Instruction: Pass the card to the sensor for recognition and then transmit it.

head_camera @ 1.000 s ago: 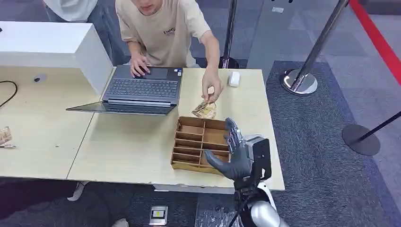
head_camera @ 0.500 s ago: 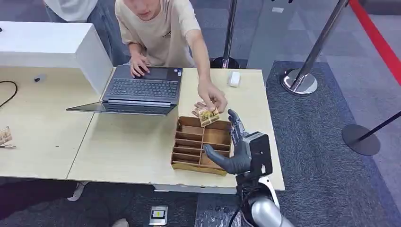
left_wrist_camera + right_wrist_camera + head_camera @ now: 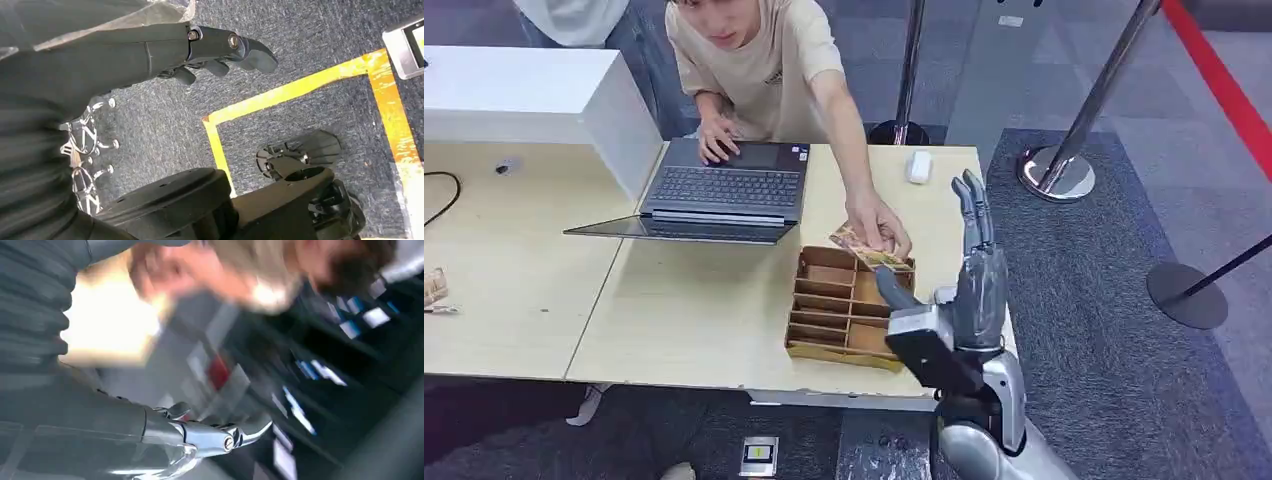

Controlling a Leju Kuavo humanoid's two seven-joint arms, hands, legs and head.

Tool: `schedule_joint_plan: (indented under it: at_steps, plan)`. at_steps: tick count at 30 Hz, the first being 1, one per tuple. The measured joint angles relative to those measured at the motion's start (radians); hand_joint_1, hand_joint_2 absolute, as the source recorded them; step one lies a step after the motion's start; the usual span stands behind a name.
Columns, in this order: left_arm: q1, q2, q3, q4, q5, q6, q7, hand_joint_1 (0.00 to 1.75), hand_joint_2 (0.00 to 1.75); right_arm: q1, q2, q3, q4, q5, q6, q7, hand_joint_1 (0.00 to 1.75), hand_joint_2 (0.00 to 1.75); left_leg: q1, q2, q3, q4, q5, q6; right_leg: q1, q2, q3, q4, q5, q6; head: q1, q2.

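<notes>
Small dark lettering sits on the chest of the person's beige T-shirt (image 3: 769, 60), too small to read; no other writing can be made out.

The robot's right hand (image 3: 969, 270), dark grey with a ribbed cover and a boxy wrist block, now stands raised, fingers straight and pointing away from the robot, thumb splayed toward the box, holding nothing. A second ago it hung lower, over the near right corner of the box, palm cupped (the whole forearm has swung up since then). The right wrist view is smeared with motion blur.

The person's hand (image 3: 879, 222) has also travelled: a second ago it was holding the worn, crumpled, tan patterned card (image 3: 864, 248) above the far edge of the box; now it holds the card flat over the far right corner of the box, just beside the robot's thumb, though whether they touch cannot be told. The person's other hand rests on the touchpad of the open grey laptop (image 3: 724, 187).

The brown wooden box (image 3: 814, 310) with slotted compartments sits on the pale wood-grain table (image 3: 674, 310). A small white rounded device (image 3: 918, 166) lies at the table's far edge.

The left hand (image 3: 220, 50) hangs over dark carpet crossed by yellow tape (image 3: 300, 87), fingers open, nearly straight and gripping nothing.
</notes>
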Motion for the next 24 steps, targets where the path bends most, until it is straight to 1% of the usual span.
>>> schedule_joint_plan:
  at_steps: [1, 4, 10, 15, 18, 19, 20, 21, 24]
  plan:
    - [-0.001, 0.0, 0.0, 0.0, -0.001, 0.0, 0.0, 0.0, 1.75, 0.002, 0.003, -0.008, 0.0, 0.072, 0.0, -0.003, 0.0, 1.75, 0.0, 0.0, 0.0, 0.0, 0.0, 0.0, 0.0, 0.0, 0.0, 0.0, 0.0, 0.0, 0.0, 0.0]
    - [0.0, 0.0, -0.001, 0.0, -0.003, 0.0, 0.001, 0.0, 1.75, 0.005, 0.01, -0.023, 0.0, 0.086, -0.001, -0.008, 0.0, 1.75, 0.0, 0.0, 0.0, 0.0, 0.0, 0.0, 0.0, 0.0, 0.0, 0.0, 0.0, 0.0, 0.0, 0.0]
    - [-0.001, -0.001, -0.002, 0.0, -0.004, 0.0, -0.003, 0.0, 1.75, 0.004, 0.009, -0.026, 0.0, 0.17, -0.002, 0.003, 0.0, 1.75, 0.0, 0.0, 0.0, 0.0, 0.0, 0.0, 0.0, 0.0, 0.0, 0.0, 0.0, 0.0, 0.0, 0.0]
    - [-0.002, -0.001, -0.007, 0.0, -0.004, 0.0, -0.005, 0.0, 1.75, 0.004, 0.008, -0.022, 0.004, 0.17, -0.002, 0.013, 0.0, 1.75, 0.0, 0.0, 0.0, 0.0, 0.0, 0.0, 0.0, 0.0, 0.0, 0.0, 0.0, 0.0, 0.0, 0.0]
    - [-0.003, -0.001, -0.01, 0.0, -0.003, 0.0, -0.005, 0.0, 1.75, 0.003, 0.006, -0.018, 0.012, 0.14, -0.002, 0.022, 0.0, 1.75, 0.0, 0.0, 0.0, 0.0, 0.0, 0.0, 0.0, 0.0, 0.0, 0.0, 0.0, 0.0, 0.0, 0.0]
    - [-0.004, -0.001, -0.01, 0.0, -0.002, 0.0, -0.005, 0.0, 1.75, 0.002, 0.006, -0.018, 0.016, 0.125, -0.001, 0.026, 0.1, 1.75, 0.0, 0.0, 0.0, 0.0, 0.0, 0.0, 0.0, 0.0, 0.0, 0.0, 0.0, 0.0, 0.0, 0.0]
    - [-0.005, -0.001, -0.011, 0.0, -0.001, 0.0, -0.005, 0.0, 1.75, -0.001, 0.003, -0.014, 0.019, 0.107, 0.0, 0.033, 0.1, 1.75, 0.0, 0.0, 0.0, 0.0, 0.0, 0.0, 0.0, 0.0, 0.0, 0.0, 0.0, 0.0, 0.0, 0.0]
    - [-0.005, -0.002, -0.013, 0.0, -0.001, 0.0, -0.005, 0.0, 1.75, -0.005, 0.001, -0.01, 0.025, 0.087, 0.004, 0.038, 1.75, 1.75, 0.0, 0.0, 0.0, 0.0, 0.0, 0.0, 0.0, 0.0, 0.0, 0.0, 0.0, 0.0, 0.0, 0.0]
    - [-0.007, -0.002, -0.016, 0.0, -0.001, 0.0, -0.005, 0.0, 1.75, -0.016, -0.008, 0.007, 0.038, 0.054, 0.021, 0.043, 1.75, 1.75, 0.0, 0.0, 0.0, 0.0, 0.0, 0.0, 0.0, 0.0, 0.0, 0.0, 0.0, 0.0, 0.0, 0.0]
